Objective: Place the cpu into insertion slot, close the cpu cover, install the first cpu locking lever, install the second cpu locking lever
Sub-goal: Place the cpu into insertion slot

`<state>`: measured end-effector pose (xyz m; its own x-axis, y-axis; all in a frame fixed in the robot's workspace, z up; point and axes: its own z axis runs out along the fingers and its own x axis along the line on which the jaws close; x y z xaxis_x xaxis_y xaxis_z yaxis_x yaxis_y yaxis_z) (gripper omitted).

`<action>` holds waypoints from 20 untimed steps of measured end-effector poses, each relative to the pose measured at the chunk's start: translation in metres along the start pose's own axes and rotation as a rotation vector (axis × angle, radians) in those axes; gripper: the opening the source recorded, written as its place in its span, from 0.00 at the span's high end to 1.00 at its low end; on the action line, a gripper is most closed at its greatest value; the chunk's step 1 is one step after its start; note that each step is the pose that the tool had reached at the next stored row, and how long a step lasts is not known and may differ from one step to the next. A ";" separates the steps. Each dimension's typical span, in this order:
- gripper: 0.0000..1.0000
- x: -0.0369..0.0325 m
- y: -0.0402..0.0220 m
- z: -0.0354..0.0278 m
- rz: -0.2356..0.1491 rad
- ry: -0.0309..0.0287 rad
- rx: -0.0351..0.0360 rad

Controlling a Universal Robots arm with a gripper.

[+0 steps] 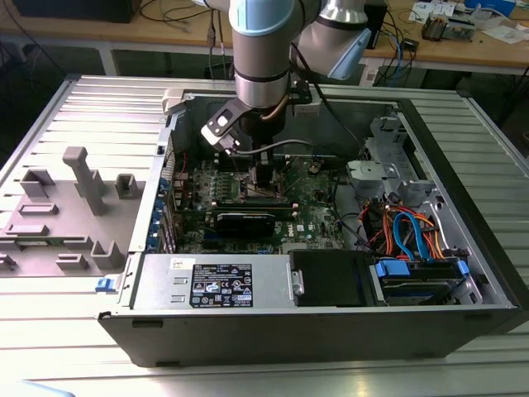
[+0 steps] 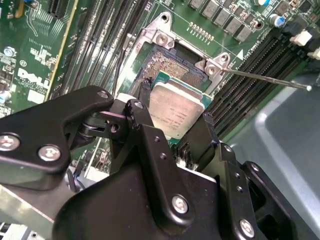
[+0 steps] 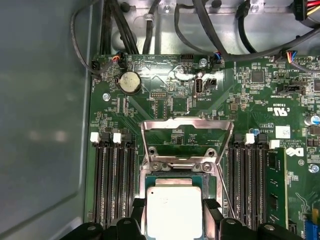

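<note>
You had a ribbed grey metal table (image 1: 74, 347) under the work, its slats running across the exterior view. Behind it stood a pale wooden workbench (image 1: 496, 54) on white legs (image 1: 107, 58), strewn with cables (image 1: 178, 12) and small boxes (image 1: 450, 25). Grey plastic fixtures (image 1: 78, 178) sat at the exterior view's left, under even light.

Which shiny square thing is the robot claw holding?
The cpu, the solid silver square pinched in the gripper over the insertion slot. The cpu cover is a hollow frame, swung open and untouched.
</note>
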<state>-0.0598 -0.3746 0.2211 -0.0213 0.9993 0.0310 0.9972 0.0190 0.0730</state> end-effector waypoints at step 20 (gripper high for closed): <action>0.46 -0.0068 -0.0056 0.0170 -0.001 0.0001 0.0001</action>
<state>-0.0640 -0.3810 0.2036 -0.0225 0.9993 0.0310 0.9971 0.0202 0.0730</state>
